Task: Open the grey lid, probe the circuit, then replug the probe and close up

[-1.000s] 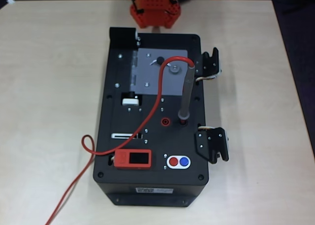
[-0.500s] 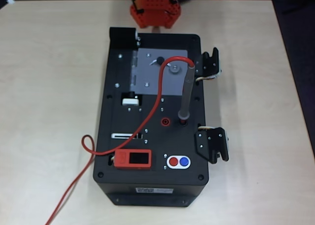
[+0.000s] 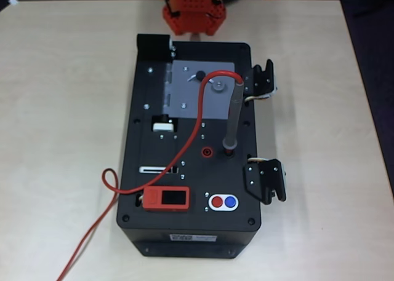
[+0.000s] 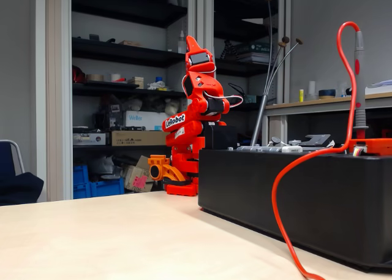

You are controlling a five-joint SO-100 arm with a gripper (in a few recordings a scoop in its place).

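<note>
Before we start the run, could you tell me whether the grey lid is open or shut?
Shut: the grey lid lies flat on the black box, covering its opening.

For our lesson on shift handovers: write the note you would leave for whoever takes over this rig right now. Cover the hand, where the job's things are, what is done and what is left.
Hand: the orange arm is folded up at the far end of the black box, away from the work; whether its hand is open or shut cannot be told.
Grey lid: lying flat, closed, on top of the box.
Probe: standing upright, plugged into its socket on the box top, with the red cable trailing off onto the table.
Circuit: under the lid.
Done: nothing visible yet.
Left: open the lid, probe the circuit, replug the probe, close up.
</note>
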